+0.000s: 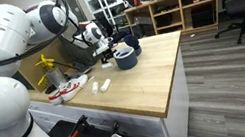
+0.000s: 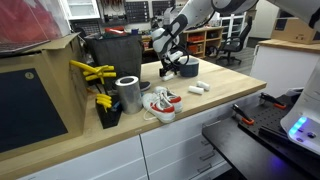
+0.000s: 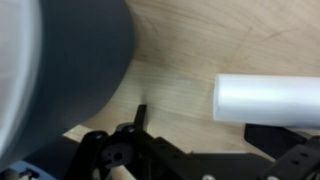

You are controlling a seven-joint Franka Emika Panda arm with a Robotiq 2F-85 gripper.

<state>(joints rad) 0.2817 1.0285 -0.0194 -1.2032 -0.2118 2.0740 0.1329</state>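
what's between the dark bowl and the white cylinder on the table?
Nothing: bare wooden tabletop separates the dark bowl and white cylinder, clearest in the wrist view.

A big dark grey bowl (image 3: 70, 70) fills the top left. It is blurry and very close. A strip of white (image 3: 8, 80) shows at the far left edge, but it is too blurry to tell what it is. A white tube (image 3: 268, 98) lies on its side at the right, apart from the bowl. Light wood tabletop (image 3: 190, 40) shows between them. At the bottom the black jaws stand wide apart, with bare wood between them. One thin black tip pokes up just beside the bowl.
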